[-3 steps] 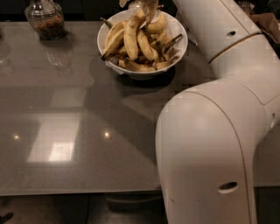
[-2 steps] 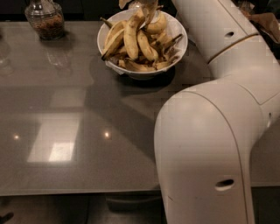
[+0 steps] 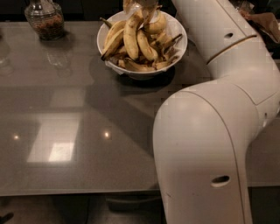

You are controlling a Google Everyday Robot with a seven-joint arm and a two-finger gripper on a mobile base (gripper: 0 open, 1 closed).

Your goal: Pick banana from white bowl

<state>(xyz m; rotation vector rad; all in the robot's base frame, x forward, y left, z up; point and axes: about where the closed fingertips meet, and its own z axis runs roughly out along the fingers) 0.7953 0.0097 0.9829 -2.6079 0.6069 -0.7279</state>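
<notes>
Pincer [image 3: 142, 6] sits at top edge of view, right over the white bowl [image 3: 144, 75], down among the fruit; can't tell if it's spread or pinching anything. Banana [image 3: 130, 38] stands near-upright in the pile, top end just by the pincer, rest inside the bowl. Prob. the grasp step, lift not yet done. Next: needs a firm hold, then a straight pull up so the shorter ones don't drag out. Glass jar [image 3: 43, 19] well apart on table [image 3: 65, 109].

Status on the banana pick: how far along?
Done: the arm reaches across the table, and the gripper is above the white bowl, at the upper end of the banana. In hand: the grasp, grip unconfirmed. Left: the banana lies among the other bananas; lift it out.
</notes>
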